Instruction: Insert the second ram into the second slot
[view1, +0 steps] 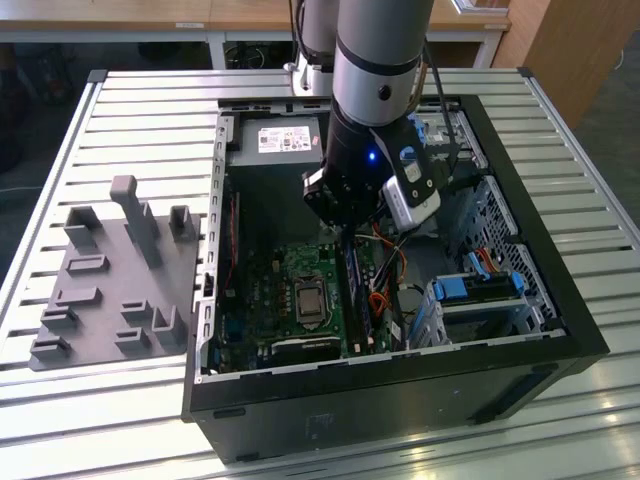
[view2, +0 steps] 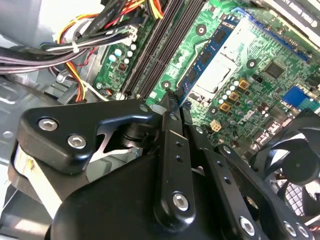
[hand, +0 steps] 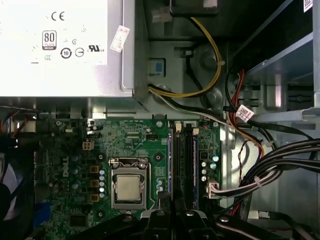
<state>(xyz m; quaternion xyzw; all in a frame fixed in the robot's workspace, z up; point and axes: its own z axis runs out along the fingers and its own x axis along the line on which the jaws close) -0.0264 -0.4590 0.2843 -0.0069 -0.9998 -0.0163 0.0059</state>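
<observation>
The second ram (view2: 212, 52) is a thin blue stick with black chips, held on edge above the board, not yet in a slot. In the first wrist view the second ram (hand: 170, 160) is seen edge-on as a narrow blue line. My gripper (view2: 179, 102) is shut on its near part, with the black fingertips (hand: 163, 197) pressed against both faces. Black memory slots (view2: 150, 60) lie below it. In the exterior view my gripper (view1: 345, 240) reaches down into the open computer case (view1: 560, 330).
A power supply (view1: 280, 140) sits at the back of the case. Bundled cables (hand: 270, 165) run beside the memory slots. A fan (view2: 295, 170) is close to the gripper. Drive bays with blue clips (view1: 480, 290) are at the exterior view's right, and a grey fixture (view1: 115, 270) at its left.
</observation>
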